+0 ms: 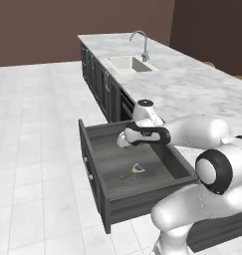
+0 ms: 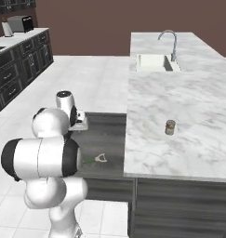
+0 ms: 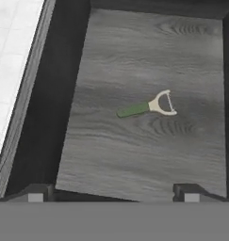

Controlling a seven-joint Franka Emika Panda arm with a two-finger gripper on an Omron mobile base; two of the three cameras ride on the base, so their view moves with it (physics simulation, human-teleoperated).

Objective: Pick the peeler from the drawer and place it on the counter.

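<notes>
The peeler (image 3: 147, 107), a small Y-shaped tool with a whitish forked head and a slim green handle, lies flat on the grey wood-grain floor of the wide dark grey drawer (image 1: 95, 172), which you can see pulled out from under the bench. Your fingers (image 3: 36, 193) stand wide apart and hold nothing; they hang above the drawer's floor, with the peeler lying ahead of them and nearer the right fingertip, well clear of both. In the left base view the gripper (image 1: 123, 140) hovers over the drawer's far half. Beyond, the long white marble bench (image 2: 198, 107) carries a small brown-labelled jar (image 2: 169, 127), with an inset sink (image 2: 153, 62) and a curved metal faucet (image 2: 170, 42) further along.
</notes>
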